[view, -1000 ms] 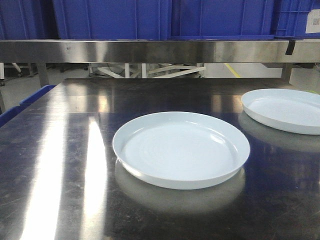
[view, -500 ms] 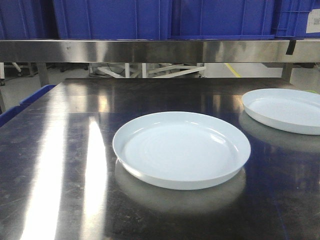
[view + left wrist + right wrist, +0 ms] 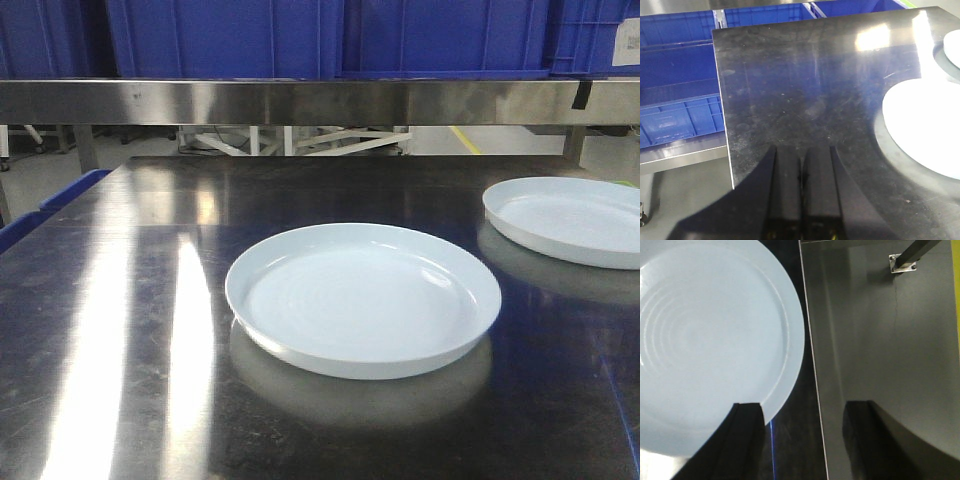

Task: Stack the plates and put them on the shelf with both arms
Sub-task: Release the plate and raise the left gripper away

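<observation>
Pincers first. Left pincer (image 3: 802,150): the two dark fingers are clenched almost together with only a thin slit between them, and nothing is held. It hangs over bare tabletop (image 3: 790,90) near the left edge, and the near plate (image 3: 925,130) lies well off to its right. Right pincer (image 3: 802,407): fingers are spread wide and empty. One finger crosses the rim of the far plate (image 3: 710,340) in the wrist view, though contact cannot be told. The other finger sits past the tabletop edge, over grey floor (image 3: 890,340).

Front view: the near plate sits flat in the middle of the tabletop, rim up, with its reflection below it. The far plate sits further back at the right, close to the tabletop's right edge and apart from the near one. They are not stacked. Beyond them a steel shelf (image 3: 300,100) spans the back, carrying blue crates (image 3: 230,35).
</observation>
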Controlling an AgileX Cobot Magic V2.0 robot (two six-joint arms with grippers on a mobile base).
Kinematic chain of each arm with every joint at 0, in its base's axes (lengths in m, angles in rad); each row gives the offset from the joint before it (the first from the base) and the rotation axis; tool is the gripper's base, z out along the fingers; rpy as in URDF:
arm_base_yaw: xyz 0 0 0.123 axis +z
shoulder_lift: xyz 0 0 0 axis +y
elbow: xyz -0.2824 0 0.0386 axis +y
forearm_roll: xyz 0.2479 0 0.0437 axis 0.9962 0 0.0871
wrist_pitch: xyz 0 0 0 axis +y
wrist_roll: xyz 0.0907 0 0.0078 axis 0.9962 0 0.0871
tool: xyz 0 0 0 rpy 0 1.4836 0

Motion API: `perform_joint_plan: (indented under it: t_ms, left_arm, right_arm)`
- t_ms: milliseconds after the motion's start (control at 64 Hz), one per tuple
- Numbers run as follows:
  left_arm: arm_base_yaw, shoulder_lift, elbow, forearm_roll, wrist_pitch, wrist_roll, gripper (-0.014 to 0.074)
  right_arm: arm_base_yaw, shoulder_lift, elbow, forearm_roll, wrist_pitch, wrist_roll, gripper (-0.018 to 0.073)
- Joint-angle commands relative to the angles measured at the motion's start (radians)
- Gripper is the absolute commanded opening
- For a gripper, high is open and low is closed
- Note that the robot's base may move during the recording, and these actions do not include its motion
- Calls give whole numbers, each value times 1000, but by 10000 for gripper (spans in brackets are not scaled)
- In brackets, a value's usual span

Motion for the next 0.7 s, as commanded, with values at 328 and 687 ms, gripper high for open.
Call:
perform_joint_plan:
  t_ms: [328,687]
  left_arm:
    - [-3,0,-31,12,-70,-11,84]
    - [-3,0,-31,12,-70,-11,84]
  right_arm:
    - [-1,122,-35,3,-217,-16,469]
    - [-1,193,-36,3,-286,-16,452]
